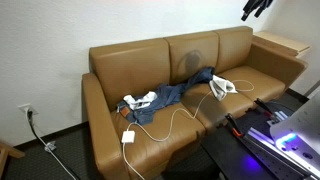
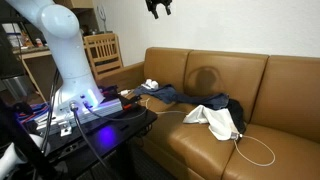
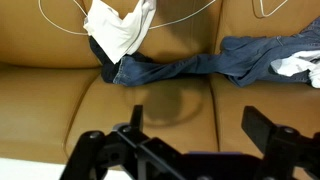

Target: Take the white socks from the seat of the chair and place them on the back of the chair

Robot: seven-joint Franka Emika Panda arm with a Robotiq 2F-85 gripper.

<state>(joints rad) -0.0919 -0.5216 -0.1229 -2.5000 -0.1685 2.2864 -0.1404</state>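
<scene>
Sofa was plain tan-brown leather, with the gripper's round shadow on the backrest; the wall was white. Jeans were blue denim; the crumpled cloth, a smaller scrap and the charger with its thin lead were all white. Robot arm was white with a blue-violet glow at its base, the fingers were black, and the chair was pale wood.

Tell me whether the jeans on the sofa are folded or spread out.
Spread out: the jeans lie stretched lengthwise across the sofa seat cushions, rumpled, not folded.
</scene>
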